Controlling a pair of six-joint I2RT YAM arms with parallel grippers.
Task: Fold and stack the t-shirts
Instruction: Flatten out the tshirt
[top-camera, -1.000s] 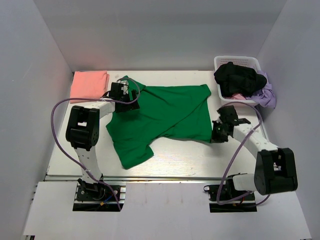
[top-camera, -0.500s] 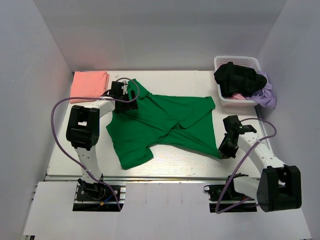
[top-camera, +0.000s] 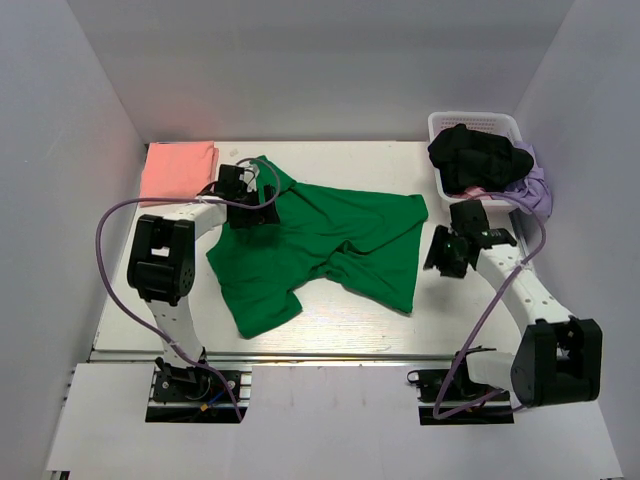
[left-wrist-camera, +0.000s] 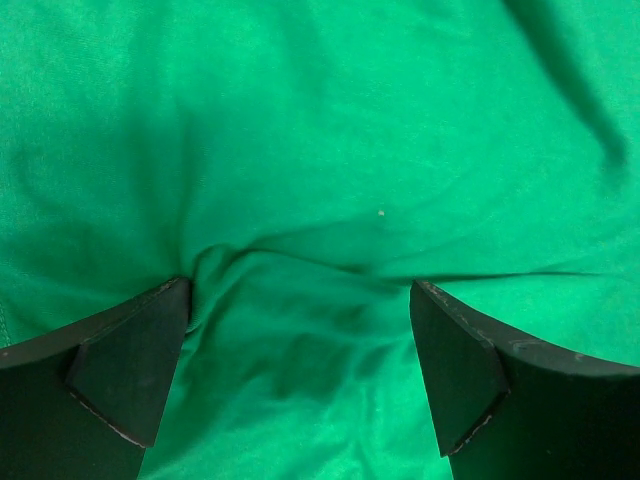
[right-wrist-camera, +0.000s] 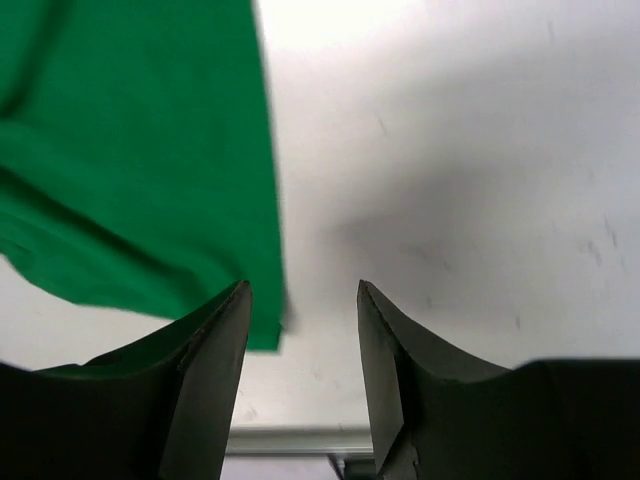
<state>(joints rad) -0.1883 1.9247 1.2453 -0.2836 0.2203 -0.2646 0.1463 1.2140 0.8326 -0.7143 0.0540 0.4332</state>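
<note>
Green t-shirt sprawls across the middle of the table, rumpled, with a ridge bunched at its centre and one sleeve trailing toward 7 o'clock. At 2 o'clock a white basket holds dark clothes. At 10 o'clock the salmon-pink t-shirt lies folded, apart from the green one. The left hand sits on the green shirt's collar end, fingers spread wide and pressed into the cloth, gripping nothing, with a small pucker against one finger. The right hand hangs just beside the shirt's edge at 3 o'clock, partly open and empty. To my eye the danger is closing on that pucker alone: a thin pinch could slip, or drag the wrinkles into a crooked fold.
</note>
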